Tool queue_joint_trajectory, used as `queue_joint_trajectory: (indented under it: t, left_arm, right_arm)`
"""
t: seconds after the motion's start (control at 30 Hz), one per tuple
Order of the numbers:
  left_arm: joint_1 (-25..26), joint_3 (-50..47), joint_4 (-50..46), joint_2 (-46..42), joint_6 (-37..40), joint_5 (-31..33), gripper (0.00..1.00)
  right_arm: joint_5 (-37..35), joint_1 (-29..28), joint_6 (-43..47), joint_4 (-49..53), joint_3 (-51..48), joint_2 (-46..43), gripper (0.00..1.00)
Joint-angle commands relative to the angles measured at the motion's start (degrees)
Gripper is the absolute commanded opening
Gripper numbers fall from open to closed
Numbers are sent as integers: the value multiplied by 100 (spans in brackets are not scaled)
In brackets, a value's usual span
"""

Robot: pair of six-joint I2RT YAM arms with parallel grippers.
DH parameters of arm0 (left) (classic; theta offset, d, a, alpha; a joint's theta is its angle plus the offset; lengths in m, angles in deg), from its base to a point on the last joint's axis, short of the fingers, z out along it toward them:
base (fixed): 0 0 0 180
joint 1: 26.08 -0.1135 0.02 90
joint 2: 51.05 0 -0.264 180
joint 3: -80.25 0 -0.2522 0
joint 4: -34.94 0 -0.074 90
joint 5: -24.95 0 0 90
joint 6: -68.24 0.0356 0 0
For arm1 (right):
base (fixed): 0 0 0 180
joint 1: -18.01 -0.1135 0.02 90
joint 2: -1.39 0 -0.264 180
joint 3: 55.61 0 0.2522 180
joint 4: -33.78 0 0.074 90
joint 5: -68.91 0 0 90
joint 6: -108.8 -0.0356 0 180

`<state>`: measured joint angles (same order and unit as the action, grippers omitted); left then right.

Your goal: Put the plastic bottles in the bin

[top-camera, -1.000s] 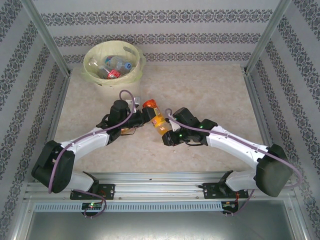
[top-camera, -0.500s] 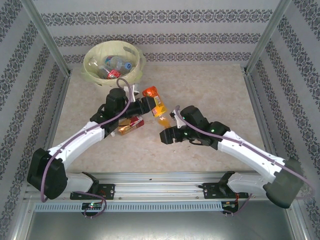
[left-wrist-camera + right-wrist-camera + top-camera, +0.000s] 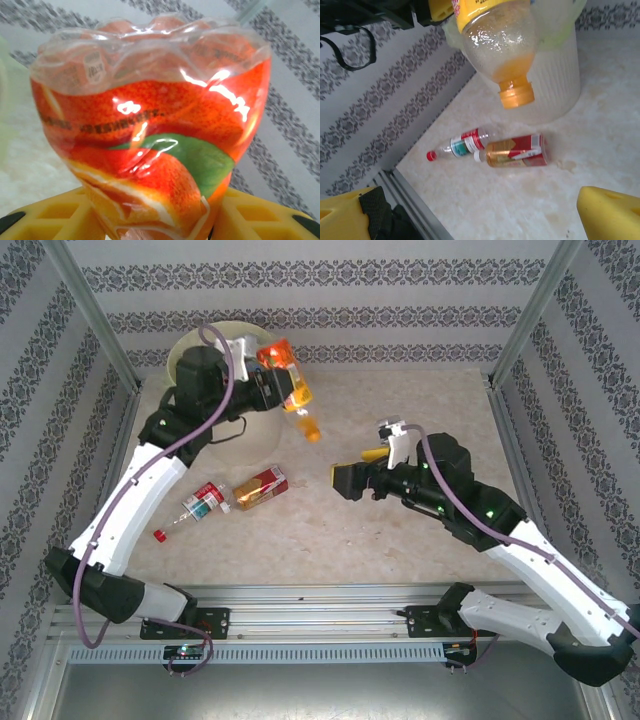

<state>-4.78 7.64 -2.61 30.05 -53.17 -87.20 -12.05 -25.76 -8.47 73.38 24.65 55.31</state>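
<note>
- Your left hand (image 3: 268,388) held the orange-labelled bottle (image 3: 284,373), cap down, beside the bin (image 3: 560,80).
- Your right hand (image 3: 358,468) stood wide, empty, well apart from the bin.

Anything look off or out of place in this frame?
The left gripper holds the orange bottle cap-down near the bin, liquid pooled at its cap. A red-label bottle and a red-cap bottle lie sideways on the table.

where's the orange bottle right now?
Top view, upper left: the orange bottle hangs cap-down in the left claw, at the right edge of the bin.
</note>
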Motion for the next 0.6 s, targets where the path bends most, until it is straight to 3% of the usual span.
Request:
queue_joint_trajectory:
  t: [0.0, 0.37, 0.57]
  left_arm:
    - [-397, 615, -696, 206, 297, 408, 51]
    - [-1579, 2670, -1456, 1173, 477, 969, 51]
    - [-1946, 3135, -1798, 1669, 550, 1181, 51]
  right_arm:
    - [-236, -54, -18, -34, 220, -47, 98]
    - [-270, -58, 1, 141, 128, -159, 98]
    - [-249, -58, -20, 165, 78, -208, 98]
